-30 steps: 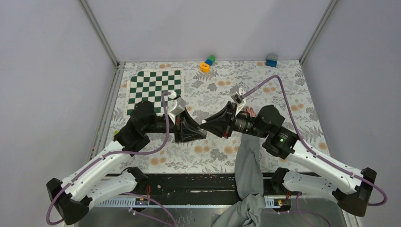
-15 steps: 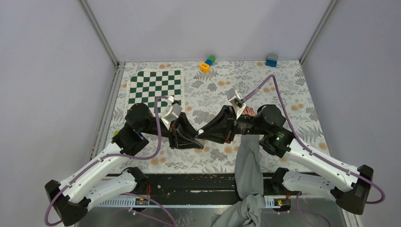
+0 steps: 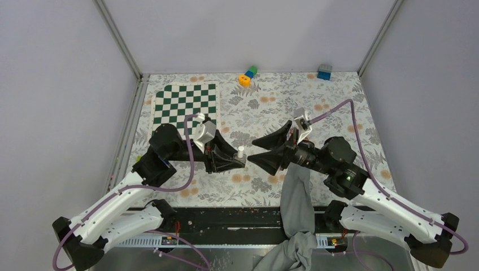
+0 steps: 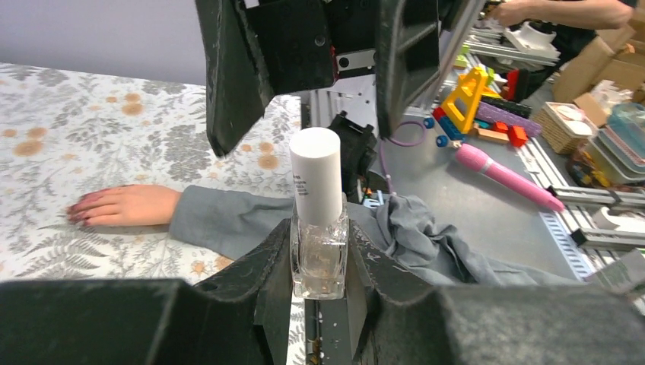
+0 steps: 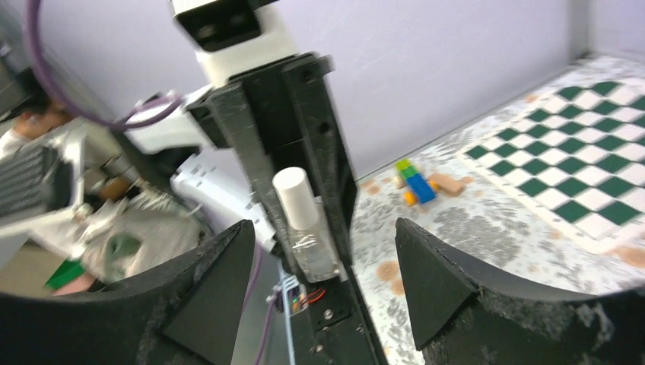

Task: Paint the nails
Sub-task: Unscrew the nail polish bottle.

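the nails (image 4: 77,216) are showing dark red on a human hand (image 4: 129,205) that is lying flat on the tabletop (image 4: 91,137), at 9 o'clock of the bottle (image 4: 318,255) in the left wrist view. its sleeve (image 3: 296,192) is running toward 6 o'clock in the top view. whether that colour is a finished coat i cannot tell. the left hand (image 3: 237,161) is clenching the bottle upright, with the white cap (image 4: 315,171) sitting on it. the right hand (image 3: 252,149) is hanging released, jaws spread just at 3 o'clock of the cap and not touching it. by my judgement no painting is underway: the cap is waiting to be twisted off and the brush carried to the nails.
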{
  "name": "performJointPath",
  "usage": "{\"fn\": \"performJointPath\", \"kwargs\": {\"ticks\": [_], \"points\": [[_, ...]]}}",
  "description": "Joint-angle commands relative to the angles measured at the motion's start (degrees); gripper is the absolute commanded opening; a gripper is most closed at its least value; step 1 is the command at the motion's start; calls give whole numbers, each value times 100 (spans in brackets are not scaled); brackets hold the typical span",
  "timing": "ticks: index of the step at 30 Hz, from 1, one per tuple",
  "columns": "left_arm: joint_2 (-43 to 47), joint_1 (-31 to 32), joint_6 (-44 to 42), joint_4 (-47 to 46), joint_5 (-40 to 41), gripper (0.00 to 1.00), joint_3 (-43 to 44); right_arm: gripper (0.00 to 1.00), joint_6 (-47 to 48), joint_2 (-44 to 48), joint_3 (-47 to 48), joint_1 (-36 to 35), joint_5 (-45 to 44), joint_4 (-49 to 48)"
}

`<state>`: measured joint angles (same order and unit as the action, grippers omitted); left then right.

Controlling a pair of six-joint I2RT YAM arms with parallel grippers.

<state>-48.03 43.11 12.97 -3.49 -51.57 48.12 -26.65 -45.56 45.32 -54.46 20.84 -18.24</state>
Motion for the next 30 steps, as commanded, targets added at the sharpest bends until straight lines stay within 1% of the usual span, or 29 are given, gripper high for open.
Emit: {"fn": "performJointPath", "kwargs": {"ticks": [1,4,6,11,14,17,22,30], "points": [[180,11,-294,77,829,0,19,74,100,309,-20,-28,-1658,493],[187,13,-405,335,1445,0,91,70,-22,364,25,-23,-2388,862],[182,17,-454,597,1839,0,141,66,-132,341,100,-28,-2667,1081],[76,15,-471,931,2448,0,263,58,-350,103,302,-75,-2761,1142],[-39,14,-449,1098,2665,0,345,55,-320,-136,485,-270,-2964,1157],[-133,20,-413,1180,2725,0,386,54,-299,-423,656,-497,-3151,1114],[-198,18,-374,1192,2678,0,400,55,-429,-861,942,-637,-3310,1178],[-228,26,-358,1192,2603,0,407,53,-315,-1323,1416,-747,-3435,1619]]}}
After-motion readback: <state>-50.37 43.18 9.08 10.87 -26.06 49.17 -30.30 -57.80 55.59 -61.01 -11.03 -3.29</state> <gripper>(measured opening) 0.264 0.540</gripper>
